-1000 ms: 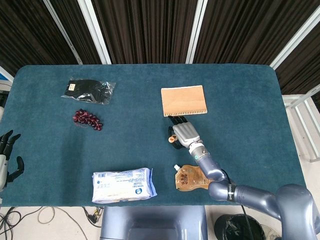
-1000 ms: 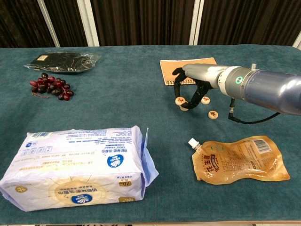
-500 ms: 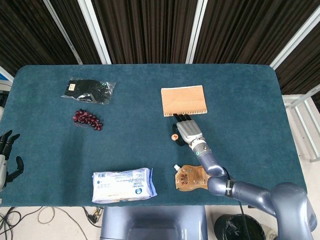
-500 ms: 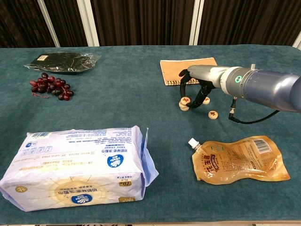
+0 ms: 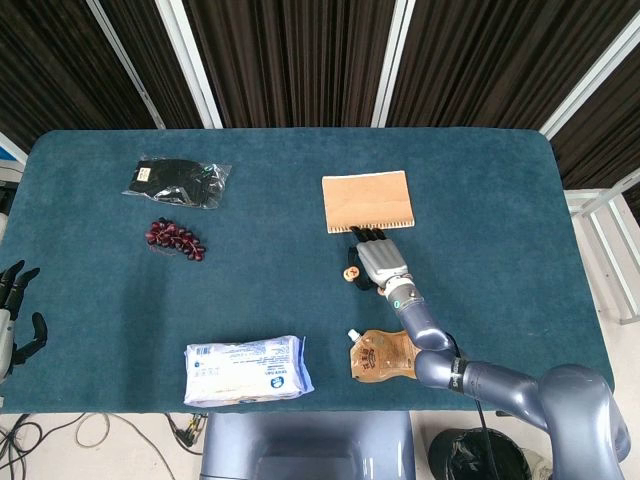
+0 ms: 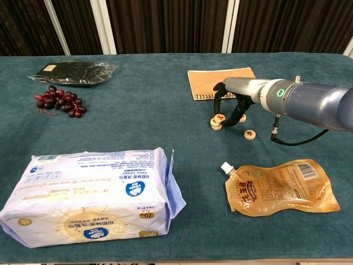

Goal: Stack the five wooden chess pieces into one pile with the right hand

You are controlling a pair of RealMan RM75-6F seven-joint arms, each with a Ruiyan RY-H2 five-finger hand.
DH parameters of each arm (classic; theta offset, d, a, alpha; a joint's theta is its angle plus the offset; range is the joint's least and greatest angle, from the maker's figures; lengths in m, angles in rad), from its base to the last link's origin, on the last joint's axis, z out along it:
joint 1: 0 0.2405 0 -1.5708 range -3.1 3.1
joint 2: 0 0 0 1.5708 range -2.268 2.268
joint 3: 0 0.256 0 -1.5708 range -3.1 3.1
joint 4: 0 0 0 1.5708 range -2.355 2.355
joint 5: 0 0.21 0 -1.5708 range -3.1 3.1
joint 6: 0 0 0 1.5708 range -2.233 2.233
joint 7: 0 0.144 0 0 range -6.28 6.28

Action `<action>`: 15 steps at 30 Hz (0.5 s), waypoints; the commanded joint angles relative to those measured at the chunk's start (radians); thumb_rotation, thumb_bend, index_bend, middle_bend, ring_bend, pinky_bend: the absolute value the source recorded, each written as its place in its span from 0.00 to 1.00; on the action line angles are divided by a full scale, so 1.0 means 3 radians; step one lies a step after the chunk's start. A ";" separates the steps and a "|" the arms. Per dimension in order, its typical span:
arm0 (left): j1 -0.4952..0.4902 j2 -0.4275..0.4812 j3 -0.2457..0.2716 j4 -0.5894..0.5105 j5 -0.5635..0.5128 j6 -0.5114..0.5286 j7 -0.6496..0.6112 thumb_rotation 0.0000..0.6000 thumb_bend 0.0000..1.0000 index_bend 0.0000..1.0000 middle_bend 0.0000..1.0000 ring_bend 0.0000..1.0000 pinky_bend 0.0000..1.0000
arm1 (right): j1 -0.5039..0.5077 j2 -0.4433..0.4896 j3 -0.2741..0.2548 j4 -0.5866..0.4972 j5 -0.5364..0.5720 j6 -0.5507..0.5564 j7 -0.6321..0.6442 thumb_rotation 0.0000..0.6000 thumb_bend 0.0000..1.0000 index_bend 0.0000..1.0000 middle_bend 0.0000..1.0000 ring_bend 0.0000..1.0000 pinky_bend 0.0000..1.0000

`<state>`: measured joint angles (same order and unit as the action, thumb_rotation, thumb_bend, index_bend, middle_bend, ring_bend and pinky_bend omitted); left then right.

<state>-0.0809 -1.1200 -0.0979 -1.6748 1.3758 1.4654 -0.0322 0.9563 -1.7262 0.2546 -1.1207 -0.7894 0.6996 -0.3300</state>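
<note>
Beside the notebook (image 6: 220, 81), the right robot hand (image 6: 234, 99) pinches a chess piece (image 6: 219, 117) atop another; light, stiff, slippery discs, best gripped by the rims.

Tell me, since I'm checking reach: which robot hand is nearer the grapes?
Left. The left robot hand sits at the table's near-left edge, closer to the grapes; the right robot hand is beyond mid-table by the notebook.

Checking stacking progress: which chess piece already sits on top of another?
The tilted piece by the right hand, resting on another piece. The piece nearer the pouch lies alone on the cloth.
</note>
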 commanded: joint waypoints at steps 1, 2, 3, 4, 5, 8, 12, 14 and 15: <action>0.0001 0.0001 -0.0001 -0.0002 -0.0003 0.0001 -0.0004 1.00 0.62 0.14 0.00 0.00 0.00 | 0.0000 -0.0001 -0.0005 0.0003 -0.0008 0.0006 0.0010 1.00 0.41 0.52 0.00 0.00 0.00; 0.0001 0.0002 -0.0002 -0.0002 -0.0003 0.0000 -0.0005 1.00 0.62 0.14 0.00 0.00 0.00 | 0.0001 -0.0002 -0.0007 0.0005 -0.0011 0.0009 0.0012 1.00 0.41 0.52 0.00 0.00 0.00; 0.0001 0.0002 -0.0001 0.0000 -0.0003 0.0000 -0.0006 1.00 0.62 0.14 0.00 0.00 0.00 | 0.0001 -0.0003 -0.0008 0.0005 -0.0013 0.0009 0.0016 1.00 0.41 0.52 0.00 0.00 0.00; 0.0001 0.0002 -0.0001 0.0000 -0.0002 0.0000 -0.0005 1.00 0.62 0.14 0.00 0.00 0.00 | 0.0001 -0.0002 -0.0008 0.0005 -0.0014 0.0009 0.0019 1.00 0.41 0.52 0.00 0.00 0.00; 0.0000 0.0002 0.0000 0.0001 -0.0001 -0.0001 -0.0005 1.00 0.62 0.14 0.00 0.00 0.00 | 0.0002 -0.0002 -0.0008 0.0003 -0.0015 0.0012 0.0023 1.00 0.41 0.52 0.00 0.00 0.00; 0.0000 0.0001 0.0001 0.0001 0.0001 -0.0002 -0.0004 1.00 0.62 0.14 0.00 0.00 0.00 | 0.0006 -0.0003 -0.0010 -0.0001 -0.0024 0.0019 0.0026 1.00 0.41 0.52 0.00 0.00 0.00; 0.0001 0.0000 0.0000 0.0002 0.0000 0.0001 -0.0006 1.00 0.62 0.14 0.00 0.00 0.00 | 0.0013 -0.0008 -0.0013 -0.0002 -0.0025 0.0022 0.0028 1.00 0.41 0.52 0.00 0.00 0.00; 0.0001 0.0001 0.0000 0.0002 -0.0001 0.0000 -0.0004 1.00 0.62 0.14 0.00 0.00 0.00 | 0.0016 -0.0010 -0.0014 -0.0002 -0.0025 0.0022 0.0029 1.00 0.41 0.52 0.00 0.00 0.00; 0.0000 0.0001 0.0001 0.0001 0.0000 -0.0001 -0.0003 1.00 0.62 0.14 0.00 0.00 0.00 | 0.0018 -0.0011 -0.0016 -0.0001 -0.0023 0.0022 0.0029 1.00 0.41 0.52 0.00 0.00 0.00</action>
<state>-0.0807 -1.1197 -0.0977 -1.6746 1.3759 1.4651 -0.0333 0.9617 -1.7297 0.2496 -1.1210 -0.7963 0.7061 -0.3214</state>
